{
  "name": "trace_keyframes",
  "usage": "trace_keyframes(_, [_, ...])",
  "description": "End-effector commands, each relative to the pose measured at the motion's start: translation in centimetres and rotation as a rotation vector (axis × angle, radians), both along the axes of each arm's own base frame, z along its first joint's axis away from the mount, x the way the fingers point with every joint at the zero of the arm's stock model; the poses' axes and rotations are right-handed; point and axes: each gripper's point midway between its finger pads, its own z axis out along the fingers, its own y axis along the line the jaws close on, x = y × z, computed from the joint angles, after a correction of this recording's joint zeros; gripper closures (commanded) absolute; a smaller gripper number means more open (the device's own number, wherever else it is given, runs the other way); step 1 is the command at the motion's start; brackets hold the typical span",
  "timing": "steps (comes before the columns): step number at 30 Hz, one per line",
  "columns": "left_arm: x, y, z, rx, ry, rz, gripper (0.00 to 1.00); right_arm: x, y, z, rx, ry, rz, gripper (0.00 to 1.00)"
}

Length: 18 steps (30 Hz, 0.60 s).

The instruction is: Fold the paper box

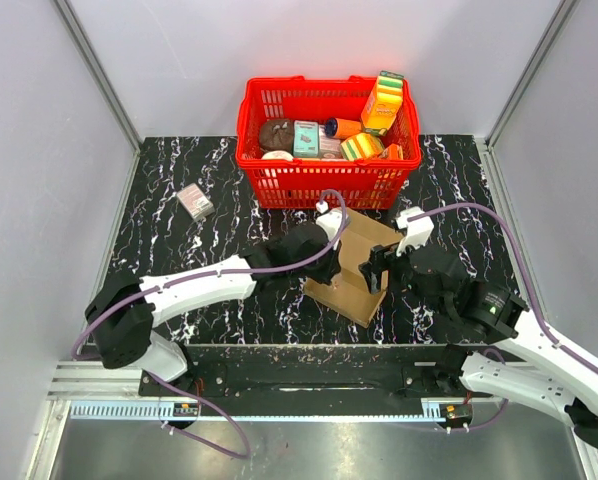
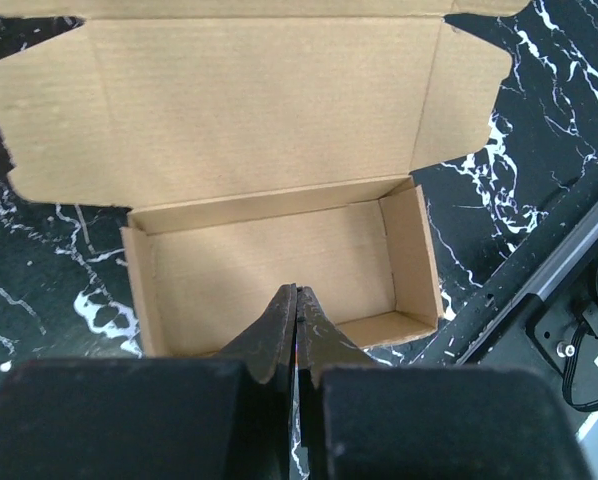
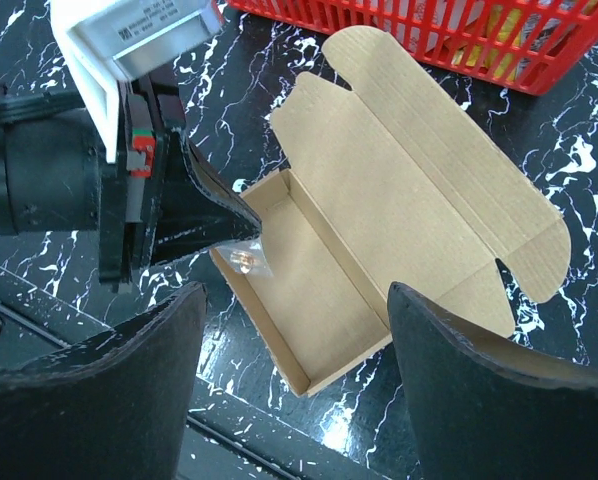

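One open paper box (image 2: 269, 270) (brown), below closed left pincer (image 2: 297, 298), wide right pincer (image 3: 297, 305)

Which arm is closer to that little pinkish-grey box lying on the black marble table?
Left. The left fingers, shut, sit at the end of the brown cardboard box, right of the small pinkish-grey box; the right fingers, open, hover at that cardboard box's other side, farther away.

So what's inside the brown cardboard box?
A small clear bag with a copper-coloured part shows inside the brown cardboard box. The shut left gripper pokes over its near wall, hiding a bit of floor there.
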Motion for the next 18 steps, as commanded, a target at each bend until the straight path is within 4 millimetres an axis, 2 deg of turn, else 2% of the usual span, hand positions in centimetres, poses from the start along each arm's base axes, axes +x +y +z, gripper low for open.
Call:
trace_keyframes(1, [0.5,-3.1,3.6,-0.116,-0.066,-0.046,1.00,0.5,-0.8,1.8,0.040,-0.031,-0.055,0.21])
trace_keyframes(6, [0.2,-4.0,2.6,-0.104,-0.052,-0.065,0.97,0.4,-0.9,1.4,0.040,-0.026,-0.064,0.19])
trace_keyframes(8, [0.1,-4.2,2.2,-0.100,-0.049,-0.071,0.93,0.5,-1.2,1.4,0.047,-0.028,-0.084,0.17])
trace_keyframes(12, [-0.2,-4.2,1.3,-0.092,-0.038,-0.076,0.77,0.7,-1.9,1.4,0.062,-0.036,-0.124,0.09])
trace_keyframes(13, [-0.2,-4.2,1.2,-0.091,-0.035,-0.075,0.70,0.7,-2.1,1.5,0.067,-0.040,-0.131,0.06])
trace_keyframes(18, [0.4,-3.6,0.9,-0.071,-0.054,-0.037,0.61,0.9,-1.9,1.1,0.060,-0.029,-0.142,0.03])
